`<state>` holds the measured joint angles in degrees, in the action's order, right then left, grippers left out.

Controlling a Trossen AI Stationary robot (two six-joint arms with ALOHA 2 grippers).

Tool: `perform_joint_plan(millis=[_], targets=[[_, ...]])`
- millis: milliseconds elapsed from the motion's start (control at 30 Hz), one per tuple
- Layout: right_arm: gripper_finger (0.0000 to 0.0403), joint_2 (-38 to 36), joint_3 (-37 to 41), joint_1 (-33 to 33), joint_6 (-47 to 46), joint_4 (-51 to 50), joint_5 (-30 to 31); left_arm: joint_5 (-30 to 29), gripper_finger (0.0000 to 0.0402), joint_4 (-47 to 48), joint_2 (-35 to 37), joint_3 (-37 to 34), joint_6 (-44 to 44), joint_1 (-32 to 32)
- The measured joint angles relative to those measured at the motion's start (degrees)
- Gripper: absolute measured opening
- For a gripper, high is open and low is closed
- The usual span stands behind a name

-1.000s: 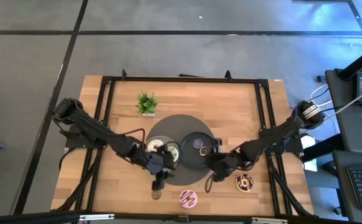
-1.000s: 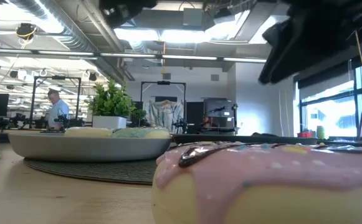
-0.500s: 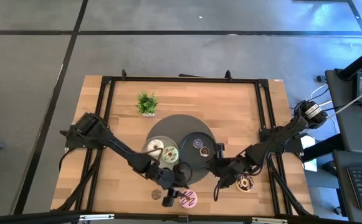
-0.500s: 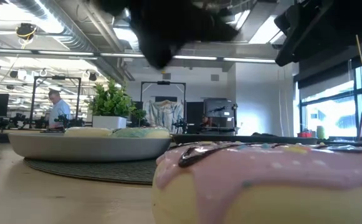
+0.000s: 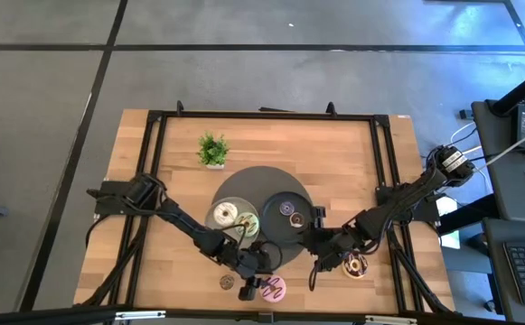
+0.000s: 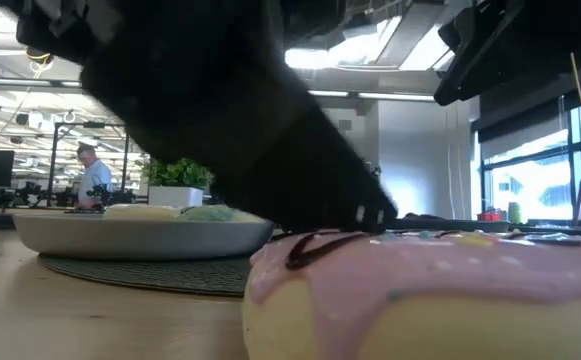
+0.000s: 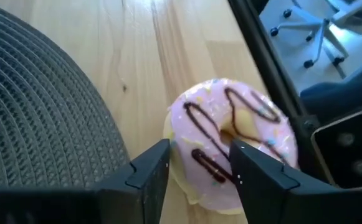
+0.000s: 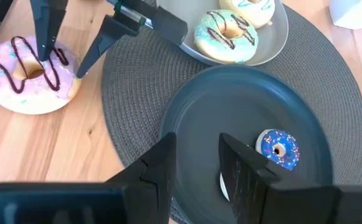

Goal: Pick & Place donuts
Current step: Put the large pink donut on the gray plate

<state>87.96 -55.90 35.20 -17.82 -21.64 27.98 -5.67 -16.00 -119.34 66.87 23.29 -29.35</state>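
Note:
The pink donut with dark stripes [image 7: 230,134] lies flat on the wood near the table's near edge [image 5: 272,288]. My left gripper [image 7: 200,148] is open and low over it. One finger [image 8: 43,43] points down into the donut's hole and the other [image 8: 96,53] stands outside its rim. My right gripper [image 8: 197,142] is open and holds nothing, above the dark plate [image 8: 230,106], where a purple mini donut [image 8: 278,149] lies. The grey plate [image 8: 274,37] holds a green donut [image 8: 226,28] and a cream donut [image 5: 224,215]. My left gripper comes at the pink donut from above, slanting in from the table's left, with the ring's wall [image 8: 65,71] between its open fingers. I cannot tell whether either finger touches it. The donut lies flat on the table.
Both plates sit on a round woven mat [image 5: 244,181]. A chocolate donut [image 5: 356,264] lies on the wood to the right of the pink one, and a small brown donut [image 5: 227,283] to its left. A potted plant [image 5: 212,149] stands farther back. A black frame borders the table.
My left gripper has moved from beside the grey plate toward the table's near edge and come down over the pink donut, its fingers now on either side of the ring's wall. The donut has stayed in place.

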Motion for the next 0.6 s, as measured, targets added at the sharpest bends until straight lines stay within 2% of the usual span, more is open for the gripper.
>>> perform_joint_plan(millis=[167, 300, 600], targets=[[0.0123, 0.0, 0.0, 0.0, 0.1, 0.0, 0.0, -0.2, 0.0153, 0.5, 0.0, 0.0, -0.5, -0.2], [0.0123, 0.0, 0.0, 0.0, 0.3, -0.1, 0.0, -0.2, 0.0127, 0.8, 0.0, 0.0, -0.7, -0.2], [0.0123, 0.0, 0.0, 0.0, 0.5, -0.1, 0.0, 0.8, 0.0015, 0.9, 0.7, 0.4, 0.4, 0.4]])
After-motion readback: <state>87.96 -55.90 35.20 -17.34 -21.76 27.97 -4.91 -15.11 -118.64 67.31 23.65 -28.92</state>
